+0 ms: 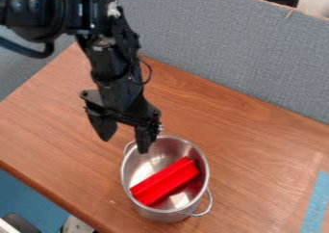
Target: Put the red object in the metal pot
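Hand point(125, 133): open, empty, at pot's left rim | red object point(168, 181): inside metal pot point(139, 206)

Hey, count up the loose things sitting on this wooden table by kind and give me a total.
Metal pot: 1
Red object, lying inside the pot: 1
Total: 2
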You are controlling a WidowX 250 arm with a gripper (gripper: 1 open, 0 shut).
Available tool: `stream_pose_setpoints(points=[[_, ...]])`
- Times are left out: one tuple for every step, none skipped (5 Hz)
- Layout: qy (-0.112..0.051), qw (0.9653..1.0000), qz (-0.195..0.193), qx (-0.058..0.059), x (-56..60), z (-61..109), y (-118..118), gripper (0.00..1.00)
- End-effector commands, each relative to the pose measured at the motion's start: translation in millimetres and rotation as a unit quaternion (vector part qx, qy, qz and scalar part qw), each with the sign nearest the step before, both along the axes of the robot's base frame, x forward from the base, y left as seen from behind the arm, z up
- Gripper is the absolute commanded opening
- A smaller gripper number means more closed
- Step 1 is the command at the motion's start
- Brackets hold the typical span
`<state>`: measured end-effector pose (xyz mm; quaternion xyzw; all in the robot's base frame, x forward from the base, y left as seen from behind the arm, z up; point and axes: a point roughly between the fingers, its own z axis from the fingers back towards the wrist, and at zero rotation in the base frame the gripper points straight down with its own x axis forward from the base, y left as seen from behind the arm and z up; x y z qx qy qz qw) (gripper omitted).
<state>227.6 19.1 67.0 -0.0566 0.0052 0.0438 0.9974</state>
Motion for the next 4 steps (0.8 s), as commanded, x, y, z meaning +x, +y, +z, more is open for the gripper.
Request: stream_pose_setpoints(points=[[-0.017,0.9997,0.015,0.010,25.1,-4.8,9.5,1.00],[-0.029,0.9987,0.032,0.025,56.7,-21.6,15.9,1.00],[-0.052,0.9947,-0.085,0.026,60.3,15.9,19.4,1.00],[-0.061,0.9751,-0.209,0.040,72.8,56.9,13.1,1.00]])
